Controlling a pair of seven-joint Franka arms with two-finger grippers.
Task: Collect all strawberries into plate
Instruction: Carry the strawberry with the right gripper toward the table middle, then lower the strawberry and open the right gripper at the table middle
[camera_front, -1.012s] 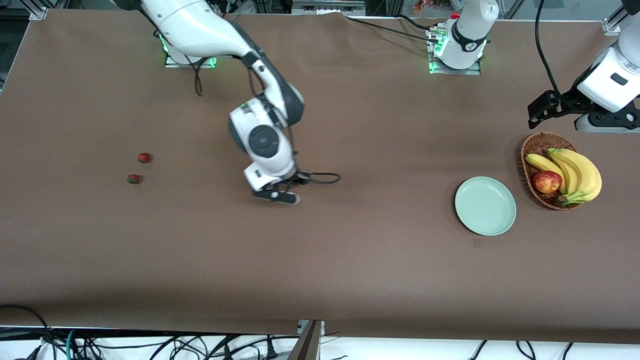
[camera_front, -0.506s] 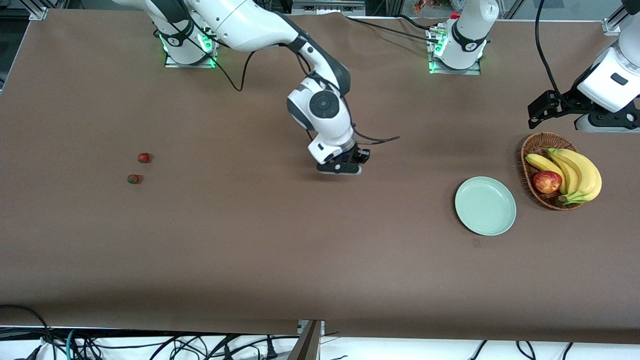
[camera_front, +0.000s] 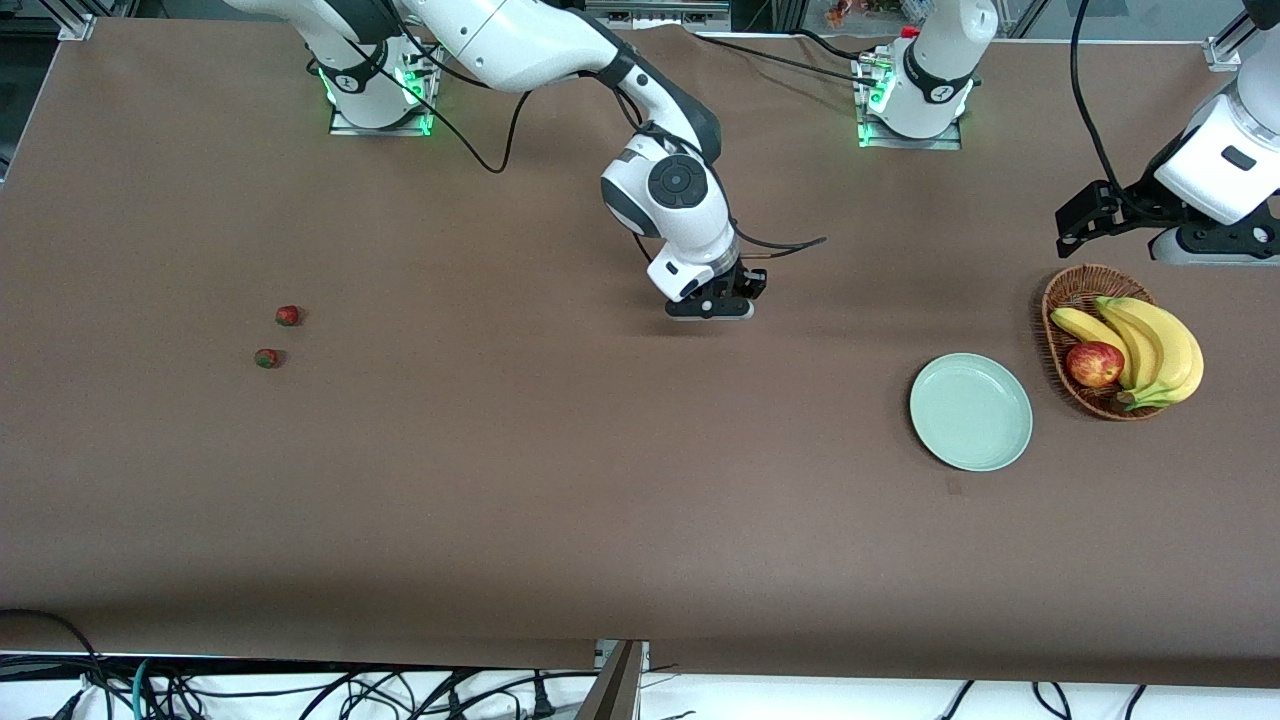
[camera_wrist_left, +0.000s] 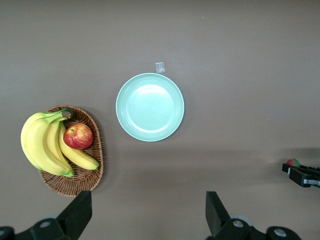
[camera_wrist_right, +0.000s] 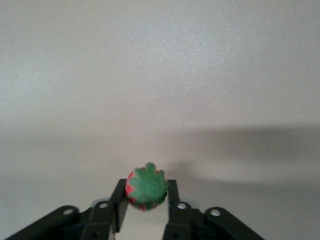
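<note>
My right gripper (camera_front: 712, 308) is partly open around a strawberry (camera_wrist_right: 147, 188) with its green cap facing the wrist camera, held over the bare middle of the table. In the left wrist view the right gripper (camera_wrist_left: 302, 175) and its strawberry (camera_wrist_left: 292, 162) show small at the edge. Two more strawberries (camera_front: 288, 316) (camera_front: 266, 358) lie on the table toward the right arm's end. The pale mint-green plate (camera_front: 970, 411) (camera_wrist_left: 150, 107) lies empty toward the left arm's end. My left gripper (camera_wrist_left: 148, 220) is open and empty, held high over the table beside the plate and basket.
A brown wicker basket (camera_front: 1070, 300) with bananas (camera_front: 1150, 345) and a red apple (camera_front: 1094, 364) stands beside the plate, toward the left arm's end. The table is covered in brown cloth (camera_front: 600, 500). Cables hang below the table's front edge.
My right gripper has carried the strawberry from the table's middle toward the left arm's end, closer to the plate. The left arm has not moved.
</note>
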